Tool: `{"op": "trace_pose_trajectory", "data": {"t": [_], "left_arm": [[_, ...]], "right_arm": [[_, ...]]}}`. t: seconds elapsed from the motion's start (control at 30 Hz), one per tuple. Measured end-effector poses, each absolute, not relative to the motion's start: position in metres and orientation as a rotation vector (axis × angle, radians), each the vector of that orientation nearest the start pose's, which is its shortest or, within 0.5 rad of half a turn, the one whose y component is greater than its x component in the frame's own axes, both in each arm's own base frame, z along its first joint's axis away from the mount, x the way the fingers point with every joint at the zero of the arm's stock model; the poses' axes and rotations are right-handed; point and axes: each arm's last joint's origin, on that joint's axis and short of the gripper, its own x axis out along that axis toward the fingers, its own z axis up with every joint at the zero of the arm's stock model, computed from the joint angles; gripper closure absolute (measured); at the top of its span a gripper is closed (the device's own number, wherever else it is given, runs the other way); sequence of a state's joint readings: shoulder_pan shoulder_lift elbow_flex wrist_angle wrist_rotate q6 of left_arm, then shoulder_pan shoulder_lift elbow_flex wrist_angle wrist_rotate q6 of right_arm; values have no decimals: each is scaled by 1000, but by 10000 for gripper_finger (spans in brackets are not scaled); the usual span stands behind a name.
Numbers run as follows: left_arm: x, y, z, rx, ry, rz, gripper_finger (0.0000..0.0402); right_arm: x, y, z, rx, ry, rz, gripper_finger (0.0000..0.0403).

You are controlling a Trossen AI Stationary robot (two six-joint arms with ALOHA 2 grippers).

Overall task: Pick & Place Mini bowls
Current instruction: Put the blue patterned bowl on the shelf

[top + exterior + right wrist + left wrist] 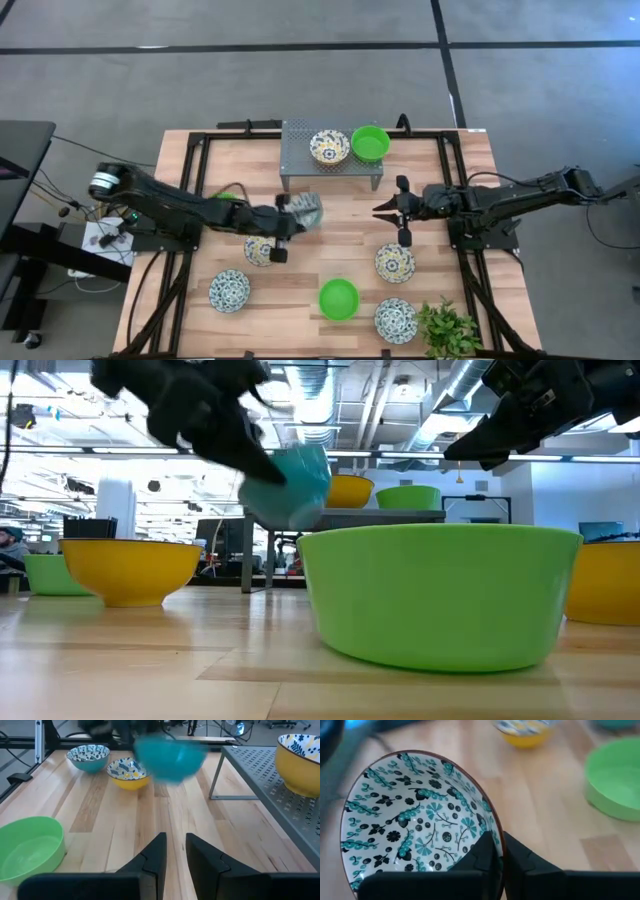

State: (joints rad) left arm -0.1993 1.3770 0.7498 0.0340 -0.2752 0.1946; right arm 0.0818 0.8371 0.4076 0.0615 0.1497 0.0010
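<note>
My left gripper (300, 214) is shut on a blue-and-white patterned mini bowl (309, 209), held in the air just in front of the grey rack (300, 161). In the low view this bowl (296, 484) hangs tilted above the table. My right gripper (386, 210) hovers to the bowl's right; its fingers stand narrowly open around nothing in the right wrist view (175, 847). A yellow patterned bowl (329, 147) and a green bowl (370, 143) sit on the rack. More bowls rest on the table: yellow (262, 250), blue (229, 291), green (338, 299). My left gripper pinches the patterned bowl by its rim (496, 836). One finger (482, 857) is inside the bowl and the other (522, 862) is outside its wall. The bowl is lifted clear of the table and tilted, its opening turned partly sideways.
Two more bowls lie near the table's right front (395, 262) (395, 320), beside a leafy plant (447, 330) at the near edge. Another green bowl (228, 197) shows partly under the left arm. Bare wood lies between the two grippers.
</note>
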Motion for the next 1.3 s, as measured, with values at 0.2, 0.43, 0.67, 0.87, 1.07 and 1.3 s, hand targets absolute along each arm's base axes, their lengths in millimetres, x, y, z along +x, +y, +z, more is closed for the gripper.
{"op": "trace_pose_trajectory", "data": {"t": [0.2,0.43,0.67,0.87,1.07,1.3], "left_arm": [[253,-26,253,438,513,177,381],[238,16,267,465,533,318,383],[239,62,257,398,605,395,381],[246,77,245,375,641,400,381],[249,79,245,413,620,398,381],[252,87,238,402,651,416,380]], "right_arm": [[181,10,217,-42,366,-67,335],[181,10,218,-52,363,-67,335],[181,7,218,-49,361,-84,335],[181,2,218,-44,362,-114,335],[181,-1,218,-42,363,-131,335],[181,-2,218,-53,364,-135,335]]}}
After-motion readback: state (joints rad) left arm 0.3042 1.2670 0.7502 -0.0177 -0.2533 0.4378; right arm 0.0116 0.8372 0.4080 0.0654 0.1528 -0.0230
